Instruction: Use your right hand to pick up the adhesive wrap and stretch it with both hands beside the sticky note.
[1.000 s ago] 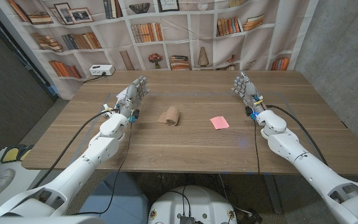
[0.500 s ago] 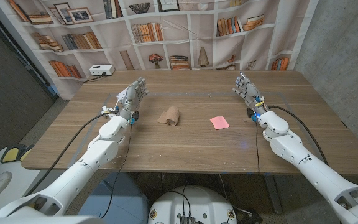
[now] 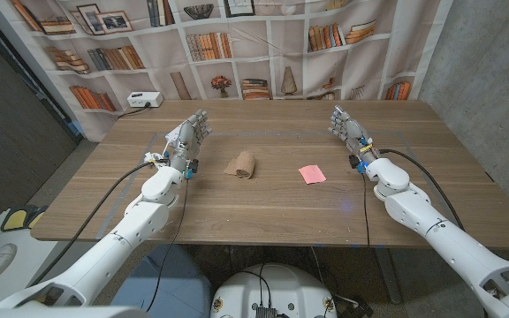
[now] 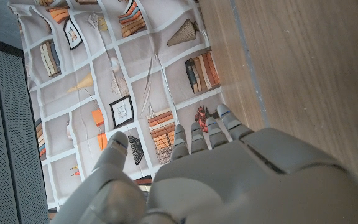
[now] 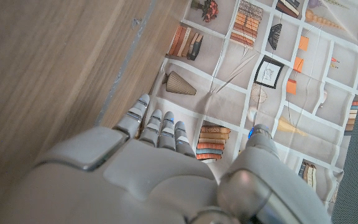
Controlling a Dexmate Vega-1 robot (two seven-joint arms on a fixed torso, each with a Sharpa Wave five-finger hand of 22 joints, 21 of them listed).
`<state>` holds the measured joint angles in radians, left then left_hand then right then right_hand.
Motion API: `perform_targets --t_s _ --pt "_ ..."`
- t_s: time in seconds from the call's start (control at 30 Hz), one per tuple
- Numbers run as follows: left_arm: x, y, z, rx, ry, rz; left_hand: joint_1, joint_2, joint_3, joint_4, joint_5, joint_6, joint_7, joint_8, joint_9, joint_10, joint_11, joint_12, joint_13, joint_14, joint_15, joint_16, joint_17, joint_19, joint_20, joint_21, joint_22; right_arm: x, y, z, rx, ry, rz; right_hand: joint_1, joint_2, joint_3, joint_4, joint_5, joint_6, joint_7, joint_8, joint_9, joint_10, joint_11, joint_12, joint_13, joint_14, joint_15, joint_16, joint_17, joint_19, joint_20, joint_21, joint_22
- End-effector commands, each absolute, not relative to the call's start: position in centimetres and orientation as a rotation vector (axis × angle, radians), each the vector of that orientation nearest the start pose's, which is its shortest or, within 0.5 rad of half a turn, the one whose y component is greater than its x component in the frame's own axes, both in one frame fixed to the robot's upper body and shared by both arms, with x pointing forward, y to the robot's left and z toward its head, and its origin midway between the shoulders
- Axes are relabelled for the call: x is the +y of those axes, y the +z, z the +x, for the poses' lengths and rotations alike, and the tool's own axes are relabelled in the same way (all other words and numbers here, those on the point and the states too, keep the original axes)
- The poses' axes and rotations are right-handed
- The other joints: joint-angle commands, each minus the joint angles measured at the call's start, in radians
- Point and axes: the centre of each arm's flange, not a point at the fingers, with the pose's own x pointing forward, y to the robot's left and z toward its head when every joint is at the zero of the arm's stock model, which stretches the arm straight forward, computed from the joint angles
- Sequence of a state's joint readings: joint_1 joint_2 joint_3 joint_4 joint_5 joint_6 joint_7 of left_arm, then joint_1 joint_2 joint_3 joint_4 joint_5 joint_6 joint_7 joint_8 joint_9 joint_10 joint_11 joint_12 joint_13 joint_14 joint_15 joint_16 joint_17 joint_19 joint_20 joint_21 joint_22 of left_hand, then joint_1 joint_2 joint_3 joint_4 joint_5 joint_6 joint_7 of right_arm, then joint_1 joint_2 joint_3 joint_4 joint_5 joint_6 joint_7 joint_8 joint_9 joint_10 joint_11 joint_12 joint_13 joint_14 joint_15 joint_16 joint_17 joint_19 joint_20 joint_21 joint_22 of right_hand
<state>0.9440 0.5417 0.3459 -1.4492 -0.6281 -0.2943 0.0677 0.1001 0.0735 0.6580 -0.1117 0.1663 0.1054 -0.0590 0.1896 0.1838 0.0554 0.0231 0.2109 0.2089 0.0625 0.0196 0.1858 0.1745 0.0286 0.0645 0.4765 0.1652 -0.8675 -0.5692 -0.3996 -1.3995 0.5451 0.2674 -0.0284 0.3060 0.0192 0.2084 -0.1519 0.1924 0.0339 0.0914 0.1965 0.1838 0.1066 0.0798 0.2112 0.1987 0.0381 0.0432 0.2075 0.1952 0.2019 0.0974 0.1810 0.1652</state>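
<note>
On the head view, the adhesive wrap (image 3: pixel 243 165) is seen lying on the wooden worktop (image 3: pixel 263 208) near its middle, with the pink sticky note (image 3: pixel 312 174) well apart to its right. The left robot hand (image 3: pixel 187 139) and right robot hand (image 3: pixel 350 129) are raised at either side, fingers spread, nothing held. From the wrist views, only each hand's palm side, bare worktop and a bookshelf-printed backdrop (image 5: pixel 278 68) are given.

The right hand (image 3: pixel 350 130) sits very slightly farther toward the left side of the surface (image 3: pixel 263 212) than a second ago, and the left arm's elbow has drifted a touch; otherwise nothing moves.
</note>
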Motion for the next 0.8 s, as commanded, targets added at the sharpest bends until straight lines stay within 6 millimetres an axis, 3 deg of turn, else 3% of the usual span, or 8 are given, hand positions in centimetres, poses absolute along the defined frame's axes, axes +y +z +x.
perform_targets --t_s 0.03,0.33,0.8 --pt "28.5 -3.8 62.4 -0.609 -0.192 -0.028 0.005 0.002 0.000 0.000 0.005 0.010 0.002 0.006 0.003 0.009 -0.002 0.004 0.002 0.005 0.001 0.003 0.005 0.005 0.002 -0.008 0.006 -27.0 -2.3 63.4 -0.605 0.182 -0.140 0.013 -0.001 0.006 -0.007 -0.002 -0.006 0.009 0.004 0.002 0.004 0.005 0.005 0.002 -0.004 0.006 -0.003 0.003 -0.001 0.009 0.003 0.003" --pt "28.7 -4.2 63.8 -0.593 -0.226 -0.026 0.003 -0.001 -0.003 -0.001 0.005 0.013 0.002 0.006 0.003 0.011 -0.001 0.005 0.001 0.005 0.000 0.003 0.005 0.007 0.000 -0.013 0.006 -25.3 -2.1 62.4 -0.607 0.174 -0.210 0.028 0.000 0.011 -0.011 -0.003 -0.006 0.006 0.005 0.002 0.003 0.005 0.004 0.003 -0.011 0.005 -0.005 0.003 -0.006 0.013 0.002 0.003" --pt "28.6 -4.4 63.6 -0.614 -0.214 -0.031 0.002 -0.004 -0.005 -0.003 0.004 0.034 0.007 0.011 0.003 0.030 -0.002 0.012 -0.001 0.014 -0.005 0.006 0.005 0.016 -0.001 -0.021 0.006 -23.8 -3.1 61.7 -0.589 0.177 -0.263 0.057 0.009 0.024 -0.016 -0.004 -0.005 0.003 0.006 0.002 0.007 0.002 0.004 0.004 -0.013 0.003 -0.005 0.004 -0.008 0.015 0.003 0.003"
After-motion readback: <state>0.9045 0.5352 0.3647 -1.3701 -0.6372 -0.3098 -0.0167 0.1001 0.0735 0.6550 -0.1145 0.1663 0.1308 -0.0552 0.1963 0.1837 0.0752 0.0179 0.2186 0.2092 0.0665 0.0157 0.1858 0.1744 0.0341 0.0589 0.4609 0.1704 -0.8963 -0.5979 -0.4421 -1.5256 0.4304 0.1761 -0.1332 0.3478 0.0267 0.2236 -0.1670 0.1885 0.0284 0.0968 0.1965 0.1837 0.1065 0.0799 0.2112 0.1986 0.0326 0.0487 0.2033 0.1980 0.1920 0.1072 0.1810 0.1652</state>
